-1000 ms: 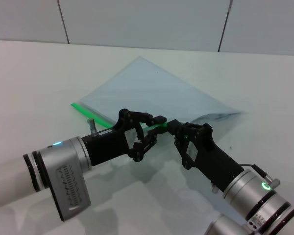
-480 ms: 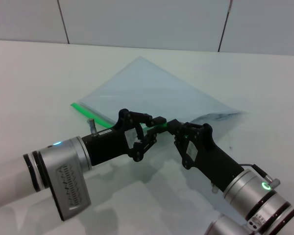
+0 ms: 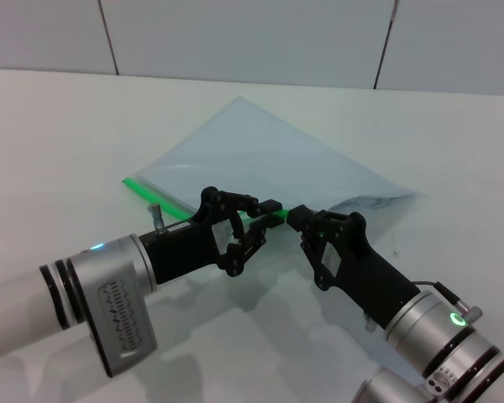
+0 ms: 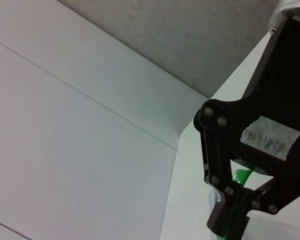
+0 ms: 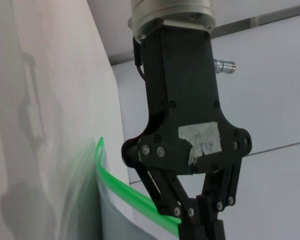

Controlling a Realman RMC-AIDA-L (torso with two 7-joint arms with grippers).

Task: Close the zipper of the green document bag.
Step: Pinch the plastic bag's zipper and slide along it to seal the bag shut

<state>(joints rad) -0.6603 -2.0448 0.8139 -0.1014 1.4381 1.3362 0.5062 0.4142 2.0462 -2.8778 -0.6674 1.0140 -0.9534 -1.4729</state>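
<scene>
The green document bag (image 3: 273,164) lies flat mid-table, a thin, floppy, slick translucent pouch, surely light. Its zipper (image 3: 155,195), a narrow bright green strip, runs from ten o'clock toward the centre. The left gripper (image 3: 273,206) is slightly open around the strip; the right gripper (image 3: 296,215) pinches it just beside. Best held by the stiffer strip.

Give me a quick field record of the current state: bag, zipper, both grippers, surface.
bag: green document bag, flat on the white table, one corner toward the wall
zipper: green zipper strip along the bag's near-left edge, lifted where it is gripped
left gripper: left gripper, fingertips slightly open around the zipper strip
right gripper: right gripper, right next to the left one at the strip; closed on it
slider: not visible, hidden by the grippers
</scene>
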